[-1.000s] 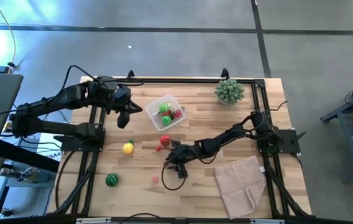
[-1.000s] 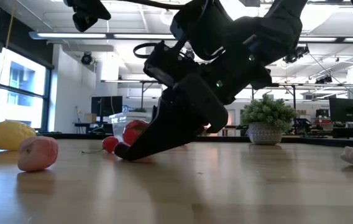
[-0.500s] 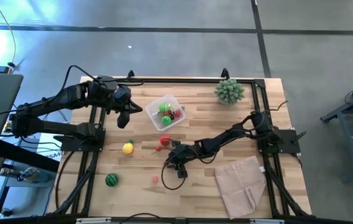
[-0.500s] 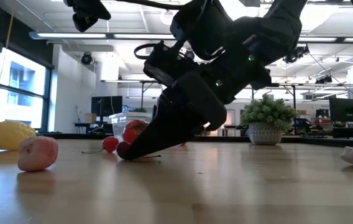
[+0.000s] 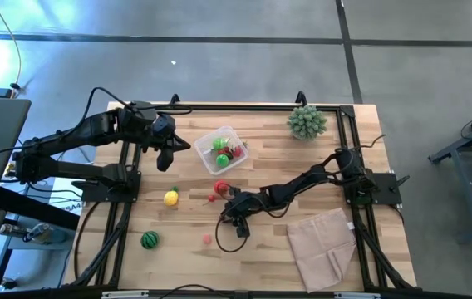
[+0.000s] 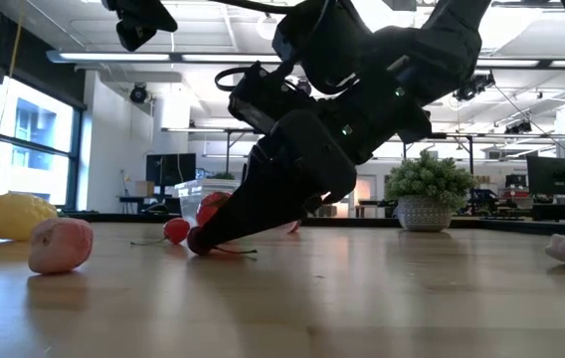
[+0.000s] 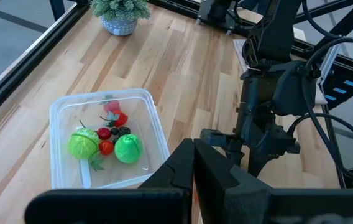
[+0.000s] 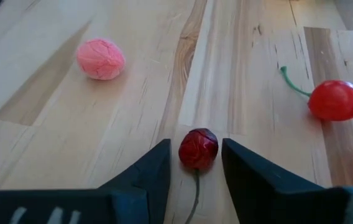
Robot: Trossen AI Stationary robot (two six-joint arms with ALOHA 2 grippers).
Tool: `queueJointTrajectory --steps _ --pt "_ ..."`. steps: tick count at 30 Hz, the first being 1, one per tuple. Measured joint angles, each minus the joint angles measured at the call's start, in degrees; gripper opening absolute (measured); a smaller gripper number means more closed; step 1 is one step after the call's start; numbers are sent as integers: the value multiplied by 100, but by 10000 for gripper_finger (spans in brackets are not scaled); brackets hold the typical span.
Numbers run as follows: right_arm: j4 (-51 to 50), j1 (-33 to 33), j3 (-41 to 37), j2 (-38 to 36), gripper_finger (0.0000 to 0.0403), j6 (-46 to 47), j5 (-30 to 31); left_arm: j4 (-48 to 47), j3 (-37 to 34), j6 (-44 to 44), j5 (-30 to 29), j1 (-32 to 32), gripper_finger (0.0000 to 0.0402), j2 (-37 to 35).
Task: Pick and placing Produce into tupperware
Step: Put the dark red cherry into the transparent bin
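Right arm: stretched low across the table from its base, wrist tilted down, fingertips at the wood just below the tub [image 5: 221,149].
Right gripper [image 8: 195,163]: fingers part open around a dark red cherry [image 8: 197,148], its stem trailing back between them.
Left arm: raised beside the tub, on its left.
Left gripper [image 7: 193,163]: fingers pressed together, holding nothing.
Tub: clear, holding green rounds and small red pieces.
Loose produce: a second cherry [image 8: 336,99] near the dark red one; pink ball [image 8: 100,59], lemon [image 5: 170,198], melon [image 5: 149,240] farther from the tub.
Table [image 5: 194,257]: pale wood planks, black frame; beige cloth [image 5: 323,246], potted plant [image 5: 307,121].
Room: grey floor, open workshop with windows.
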Motion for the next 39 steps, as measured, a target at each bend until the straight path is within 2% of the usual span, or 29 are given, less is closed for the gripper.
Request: queueJointTrajectory --steps 11,21,29,33,39 --pt "-4 -2 0 0 132 2 0 0 0 0 0 0 1 0" --pt "-46 0 0 0 88 131 -63 0 0 0 0 -2 1 0" --pt "55 0 -2 -15 80 100 14 0 0 0 0 -2 1 0" --pt "200 -7 -4 -189 80 88 136 -2 0 0 0 -1 1 0" --pt "291 -117 -6 -908 76 -121 576 0 0 0 0 0 1 0"
